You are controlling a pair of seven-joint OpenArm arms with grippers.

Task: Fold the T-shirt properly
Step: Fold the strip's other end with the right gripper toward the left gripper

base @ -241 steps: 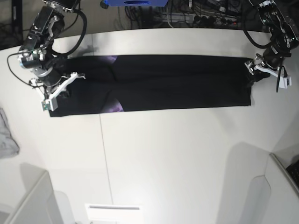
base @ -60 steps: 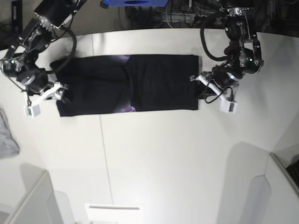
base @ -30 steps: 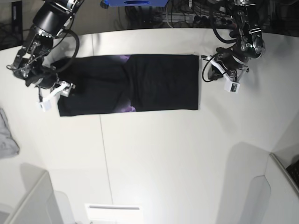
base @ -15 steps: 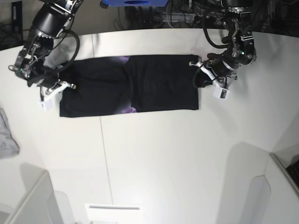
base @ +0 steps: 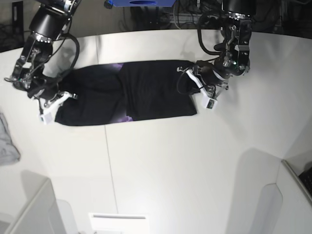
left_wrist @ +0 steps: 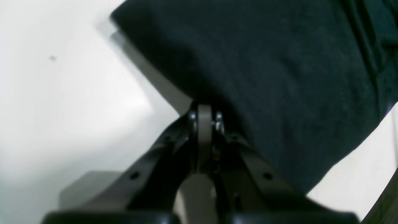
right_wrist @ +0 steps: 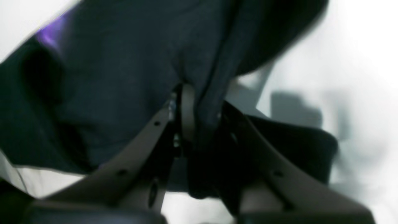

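The black T-shirt (base: pixel 146 90) lies as a long folded strip across the far part of the white table, with purple print showing at a fold (base: pixel 122 118). My left gripper (base: pixel 195 88) is at the strip's right end, shut on the shirt's edge; in the left wrist view (left_wrist: pixel 204 116) the black cloth (left_wrist: pixel 279 77) hangs over the closed fingertips. My right gripper (base: pixel 57 101) is at the strip's left end, shut on cloth; in the right wrist view (right_wrist: pixel 199 121) a fold of the shirt (right_wrist: pixel 124 77) is pinched between the fingers.
A small light-grey cloth (base: pixel 7 141) lies at the table's left edge. A blue object (base: pixel 139 2) and cables sit behind the table. White bin walls stand at the bottom left (base: pixel 34 209) and bottom right (base: pixel 292 195).
My left gripper has moved left onto the shirt's right end and closed on it. The whole strip has shifted left and slightly down with my right gripper.
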